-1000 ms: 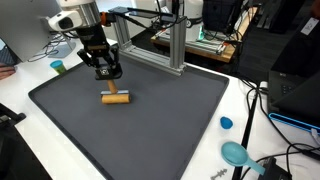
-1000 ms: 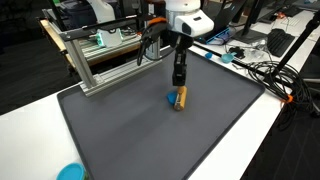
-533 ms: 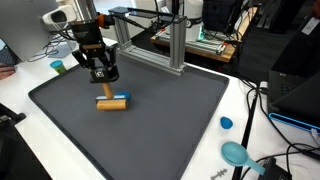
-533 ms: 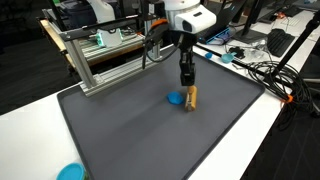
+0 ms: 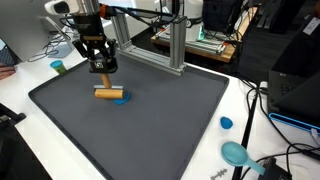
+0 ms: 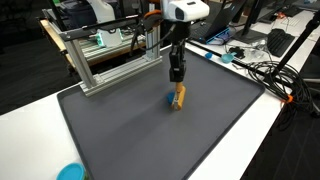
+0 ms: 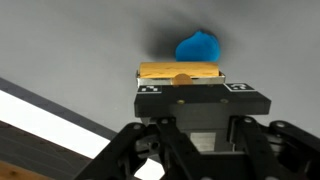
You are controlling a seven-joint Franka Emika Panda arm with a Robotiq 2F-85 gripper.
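My gripper (image 5: 100,70) hangs over the far left part of the dark grey mat (image 5: 160,110), fingers pointing down. It is shut on the stem of a small wooden tool (image 5: 106,93) beside a blue piece on the mat. In the wrist view the wooden bar (image 7: 180,71) lies straight across just past the fingers, and the blue piece (image 7: 198,47) shows beyond it against the mat. In an exterior view the tool (image 6: 179,97) stands on end below the gripper (image 6: 176,78), its lower end at or just above the mat (image 6: 130,130).
An aluminium frame (image 5: 150,45) stands along the mat's back edge, close behind the arm. A blue cap (image 5: 226,124) and a teal scoop (image 5: 236,153) lie on the white table beside the mat. A small cup (image 5: 58,66) stands near the arm. Cables (image 6: 270,75) run along the table.
The gripper swung sideways with the wooden tool and came back, ending a little higher and nearer the frame. The tool turned with it. The jaws stayed shut.
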